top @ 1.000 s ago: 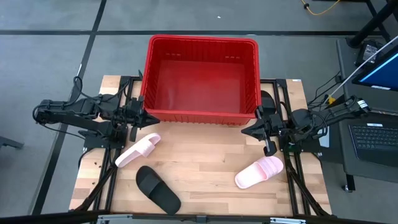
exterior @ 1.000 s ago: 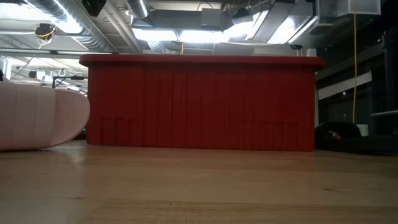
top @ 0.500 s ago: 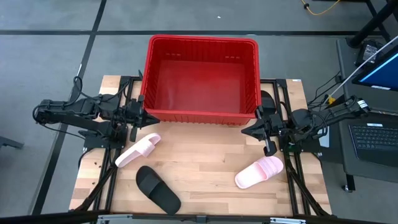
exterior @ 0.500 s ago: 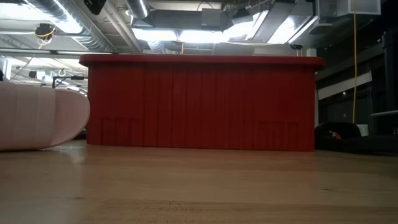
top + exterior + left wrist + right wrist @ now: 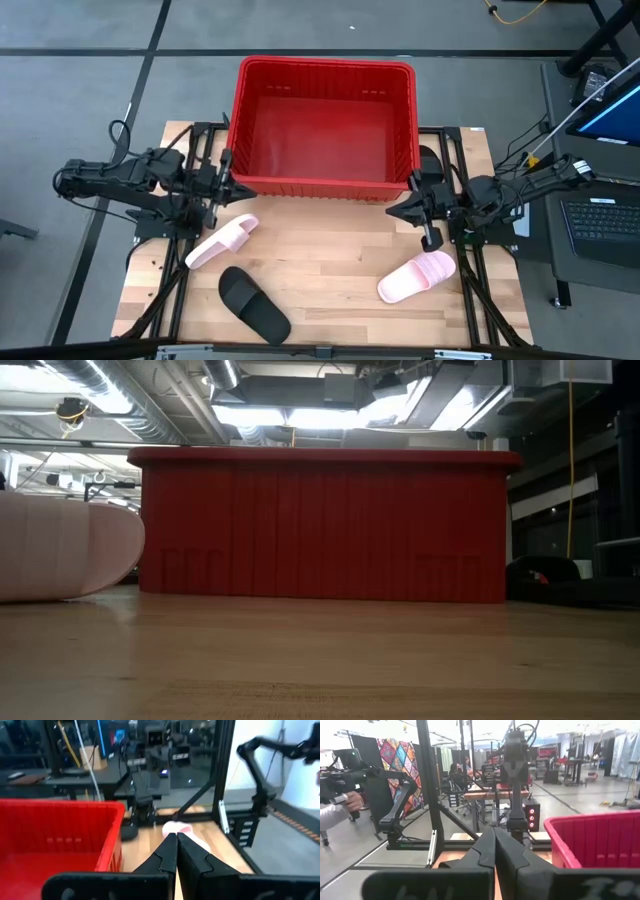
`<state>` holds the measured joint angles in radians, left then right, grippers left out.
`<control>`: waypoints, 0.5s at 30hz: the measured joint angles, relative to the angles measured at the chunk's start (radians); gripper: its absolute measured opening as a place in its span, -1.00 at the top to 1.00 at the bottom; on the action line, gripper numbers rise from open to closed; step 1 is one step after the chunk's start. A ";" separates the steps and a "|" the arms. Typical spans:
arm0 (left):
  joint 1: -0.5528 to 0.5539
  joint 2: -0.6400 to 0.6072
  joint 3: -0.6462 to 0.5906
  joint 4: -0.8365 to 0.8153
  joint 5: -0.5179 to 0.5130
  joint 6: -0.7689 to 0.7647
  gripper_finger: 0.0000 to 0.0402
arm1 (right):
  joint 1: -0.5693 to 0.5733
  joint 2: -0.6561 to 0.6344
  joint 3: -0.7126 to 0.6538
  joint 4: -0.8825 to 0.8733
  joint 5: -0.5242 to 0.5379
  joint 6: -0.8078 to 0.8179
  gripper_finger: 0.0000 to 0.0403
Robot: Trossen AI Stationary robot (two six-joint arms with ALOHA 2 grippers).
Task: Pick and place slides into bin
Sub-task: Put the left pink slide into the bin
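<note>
Picking up a first shoe comes next: nothing lies in the red bin (image 5: 325, 125) yet. Both hands are pressed shut and hold nothing. The left hand (image 5: 238, 188) should open wide, then drop onto the pink slide (image 5: 221, 241) just below it.

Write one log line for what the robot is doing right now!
left gripper: shut, by bin | right gripper: shut, by bin | bin: empty | slides on table: four visible

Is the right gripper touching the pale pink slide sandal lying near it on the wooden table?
Apart. In the high view the right gripper sits beside the red slatted plastic bin, and bare wooden table separates it from the pale pink slide sandal.
</note>
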<state>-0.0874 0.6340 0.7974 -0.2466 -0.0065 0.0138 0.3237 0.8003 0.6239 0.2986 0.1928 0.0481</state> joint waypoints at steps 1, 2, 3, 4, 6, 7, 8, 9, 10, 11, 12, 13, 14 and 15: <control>-0.011 0.004 0.006 -0.011 -0.022 -0.005 0.99 | 0.000 0.010 0.003 0.006 0.000 -0.009 0.97; -0.022 0.008 0.014 -0.029 -0.047 -0.019 0.99 | 0.000 0.022 0.013 0.002 0.000 -0.018 0.97; -0.033 0.013 0.026 -0.055 -0.074 -0.043 0.99 | 0.000 0.037 0.028 -0.001 0.001 -0.026 0.97; -0.045 0.020 0.042 -0.082 -0.101 -0.075 0.99 | 0.000 0.051 0.048 -0.010 0.001 -0.031 0.97; -0.069 0.042 0.080 -0.148 -0.135 -0.137 0.99 | 0.000 0.080 0.102 -0.050 0.001 -0.038 0.97; -0.083 0.055 0.099 -0.186 -0.144 -0.157 0.99 | 0.000 0.094 0.135 -0.080 0.000 -0.050 0.97; -0.098 0.069 0.117 -0.217 -0.154 -0.170 0.99 | 0.000 0.108 0.169 -0.115 0.000 -0.059 0.97; -0.115 0.085 0.136 -0.244 -0.161 -0.176 0.99 | 0.000 0.121 0.204 -0.153 0.000 -0.069 0.97; -0.131 0.100 0.153 -0.271 -0.171 -0.176 1.00 | 0.000 0.134 0.238 -0.191 0.000 -0.076 0.97; -0.148 0.116 0.172 -0.304 -0.185 -0.176 1.00 | 0.000 0.146 0.270 -0.226 0.000 -0.077 0.97; -0.164 0.132 0.192 -0.339 -0.199 -0.179 0.99 | 0.000 0.157 0.300 -0.260 0.000 -0.077 0.97; -0.180 0.148 0.218 -0.380 -0.212 -0.193 0.99 | 0.000 0.167 0.326 -0.293 0.000 -0.077 0.97; -0.194 0.165 0.245 -0.430 -0.220 -0.220 0.99 | 0.000 0.176 0.349 -0.321 0.000 -0.077 0.97; -0.207 0.181 0.275 -0.490 -0.227 -0.258 0.99 | 0.000 0.185 0.367 -0.345 0.000 -0.077 0.97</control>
<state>-0.2944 0.8153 1.0724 -0.7371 -0.2332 -0.2445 0.3237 0.9853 0.9906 -0.0461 0.1932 -0.0284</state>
